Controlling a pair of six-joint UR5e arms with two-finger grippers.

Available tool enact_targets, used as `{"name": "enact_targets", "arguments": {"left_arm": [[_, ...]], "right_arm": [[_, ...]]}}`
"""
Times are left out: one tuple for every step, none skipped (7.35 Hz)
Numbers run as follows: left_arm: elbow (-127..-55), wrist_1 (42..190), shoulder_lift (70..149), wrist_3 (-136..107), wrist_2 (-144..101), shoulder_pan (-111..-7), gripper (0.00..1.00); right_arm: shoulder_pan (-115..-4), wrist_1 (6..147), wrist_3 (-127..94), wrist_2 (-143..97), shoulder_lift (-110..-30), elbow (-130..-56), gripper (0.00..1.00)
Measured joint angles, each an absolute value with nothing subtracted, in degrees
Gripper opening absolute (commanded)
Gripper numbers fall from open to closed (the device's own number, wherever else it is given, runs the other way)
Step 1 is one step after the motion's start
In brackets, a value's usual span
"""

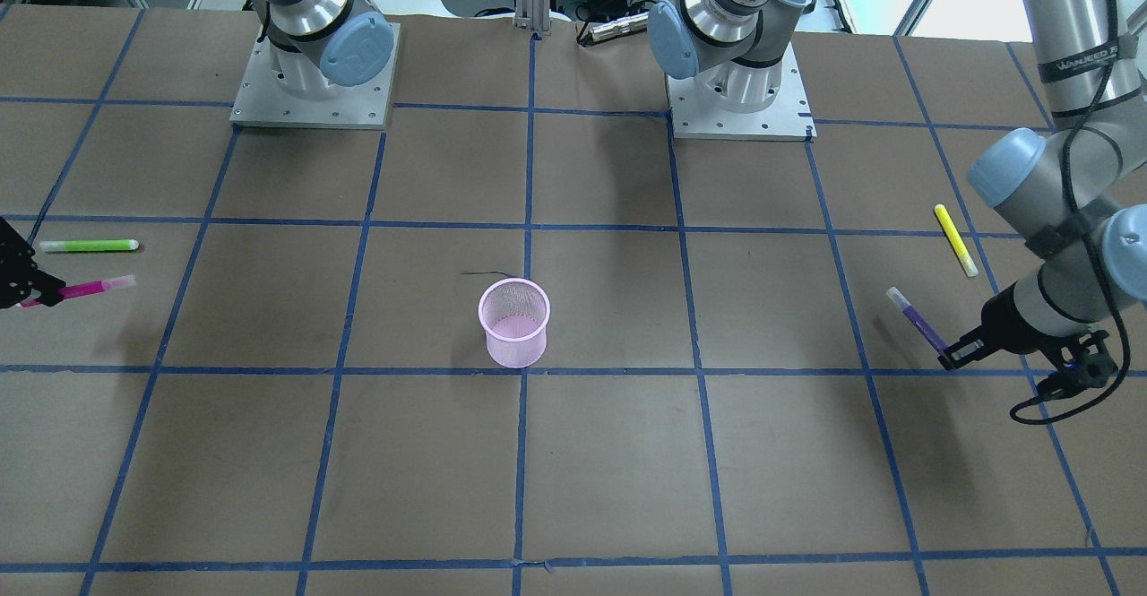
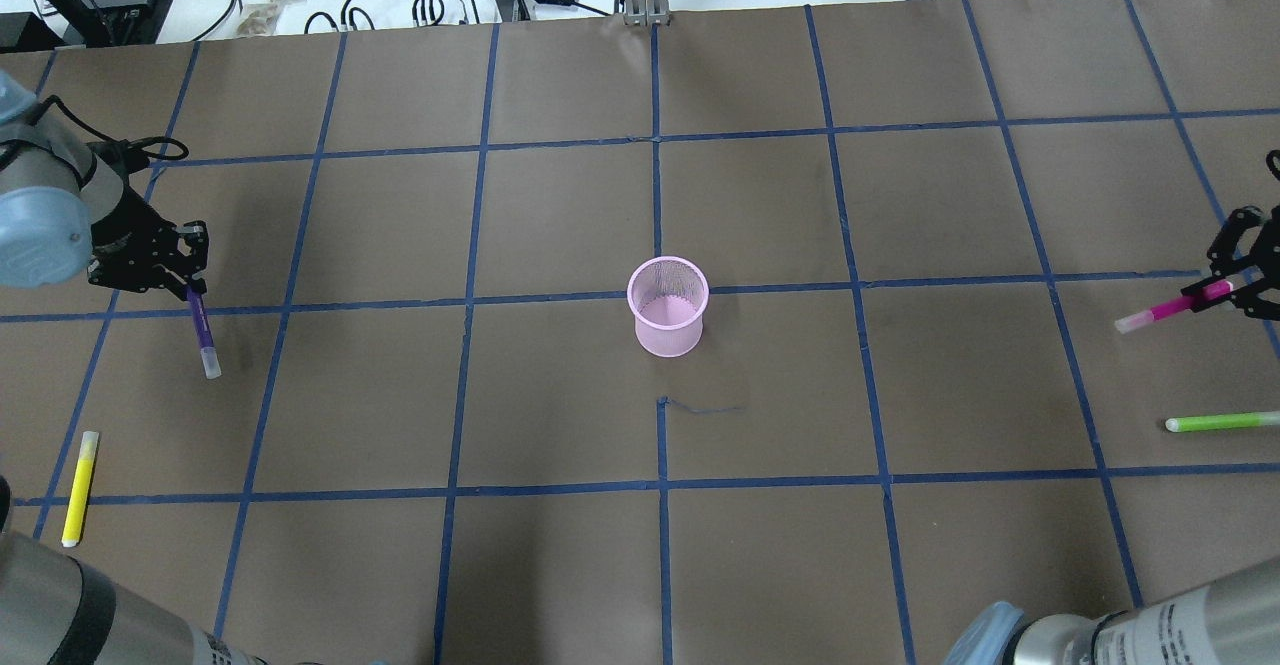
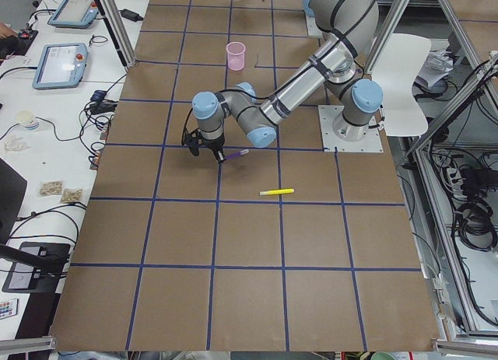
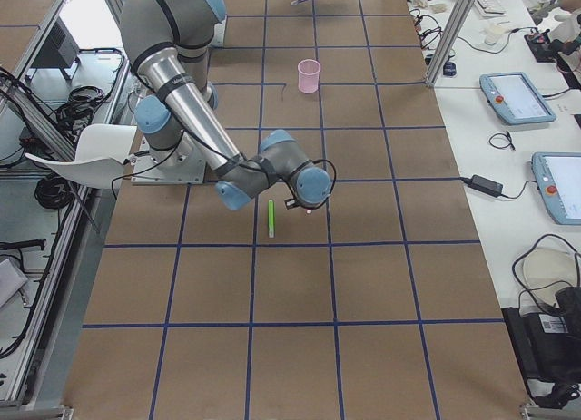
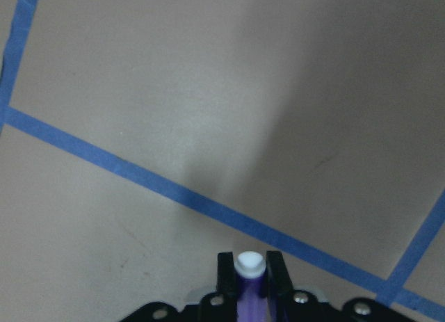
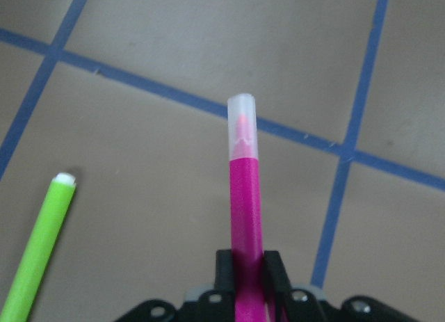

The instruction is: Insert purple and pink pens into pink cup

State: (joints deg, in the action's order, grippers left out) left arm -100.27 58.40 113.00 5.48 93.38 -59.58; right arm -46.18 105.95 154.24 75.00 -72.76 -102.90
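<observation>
The pink mesh cup (image 1: 513, 323) (image 2: 668, 307) stands upright at the table's middle. My left gripper (image 2: 187, 283) (image 1: 950, 356) is shut on the purple pen (image 2: 203, 330) (image 1: 916, 320), far out on my left side. In the left wrist view the pen (image 5: 249, 287) sits between the fingers, white end forward. My right gripper (image 2: 1225, 290) (image 1: 36, 291) is shut on the pink pen (image 2: 1165, 310) (image 1: 90, 289), far out on my right side. The pen's clear cap points away from the gripper in the right wrist view (image 6: 243, 218). Both grippers are far from the cup.
A green pen (image 1: 88, 246) (image 2: 1220, 422) (image 6: 38, 259) lies on the table beside the pink pen. A yellow pen (image 1: 955, 239) (image 2: 80, 487) lies near the left arm. Both arm bases (image 1: 314, 85) stand at the robot's side. Blue tape lines grid the brown table.
</observation>
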Motion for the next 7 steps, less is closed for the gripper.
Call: {"name": "enact_targets", "arguments": {"left_arm": [[-98.23, 60.49, 111.85, 5.46, 93.36, -59.81, 0.0], [-96.8, 61.65, 110.97, 5.36, 93.35, -60.33, 0.0], [-95.98, 62.11, 110.1, 5.14, 93.42, -61.62, 0.0], [-95.63, 62.22, 109.13, 4.94, 93.63, -63.15, 0.0], [-95.51, 62.26, 108.31, 4.77, 93.79, -64.18, 0.0], [-95.48, 62.25, 107.63, 4.7, 93.83, -64.74, 0.0], [-95.46, 62.22, 107.09, 4.67, 93.74, -64.99, 0.0]], "right_arm": [[-51.57, 106.04, 147.76, 74.85, -75.62, -102.89, 0.0], [-57.5, 106.27, 140.32, 75.04, -78.12, -102.87, 0.0], [-63.71, 106.74, 131.88, 75.2, -80.22, -102.82, 0.0], [-70.01, 107.81, 123.19, 75.32, -81.78, -102.78, 0.0], [-75.94, 109.6, 115.33, 75.69, -82.63, -102.73, 0.0], [-81.79, 111.97, 108.32, 77.7, -82.95, -102.4, 0.0], [-87.62, 113.86, 102.32, 81.56, -82.89, -101.29, 0.0]]}}
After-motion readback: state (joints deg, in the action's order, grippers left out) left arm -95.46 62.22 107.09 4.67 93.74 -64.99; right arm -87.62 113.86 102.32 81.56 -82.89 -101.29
